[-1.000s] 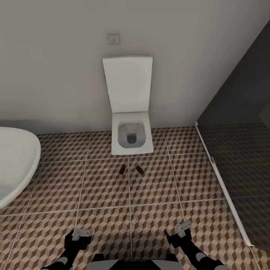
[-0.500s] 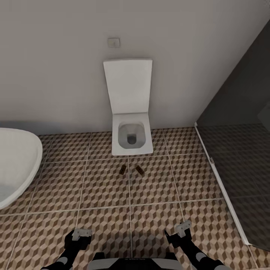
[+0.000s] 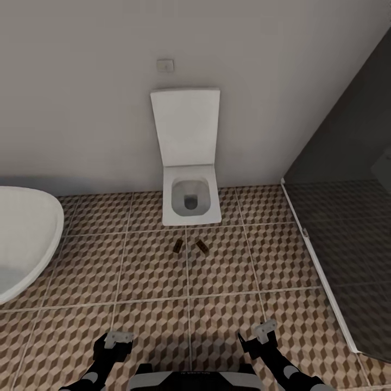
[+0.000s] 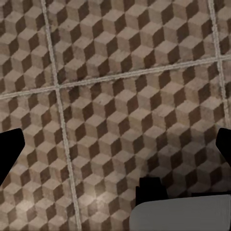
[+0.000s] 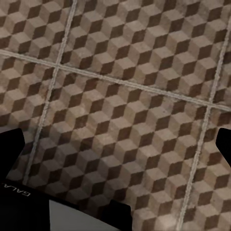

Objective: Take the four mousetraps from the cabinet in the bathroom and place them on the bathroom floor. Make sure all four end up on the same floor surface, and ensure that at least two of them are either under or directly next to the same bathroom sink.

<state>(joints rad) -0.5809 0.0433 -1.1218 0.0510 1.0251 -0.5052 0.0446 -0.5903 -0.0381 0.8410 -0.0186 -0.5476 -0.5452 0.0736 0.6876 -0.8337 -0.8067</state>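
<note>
the bathroom floor point(image 3: 152, 271) with its brown, beige and white cube tiles fills the lower half of the head frame, and a plain pale wall point(image 3: 81, 98) fills the upper half. at the right edge a dark glass shower screen point(image 3: 347, 179) runs from the top corner down to the floor, with a white sill at its foot. a white bathtub point(image 3: 21, 239) curves in from the left edge at mid height. a white toilet point(image 3: 190, 201) stands against the wall at the centre, lid raised, with a small flush plate point(image 3: 165, 65) on the wall above it. two mousetraps lie flat on the tiles just in front of the toilet bowl, apart from each other: one mousetrap point(image 3: 178, 246) to the left of a grout line and the other mousetrap point(image 3: 202, 246) to the right of it, turned at an angle. nothing stands between them and the robot. the left claw point(image 3: 117, 339) and the right claw point(image 3: 263, 331) sit at the bottom of the head frame, well apart from both traps, which lie further up the frame between the two. the wrist views look straight at bare tiles: the left wrist frame shows floor point(image 4: 120, 96) crossed by grout lines, the right wrist frame likewise floor point(image 5: 125, 96), and in each the dark fingertips sit at the two side edges, so both claws are spread wide with nothing between the fingers.
</note>
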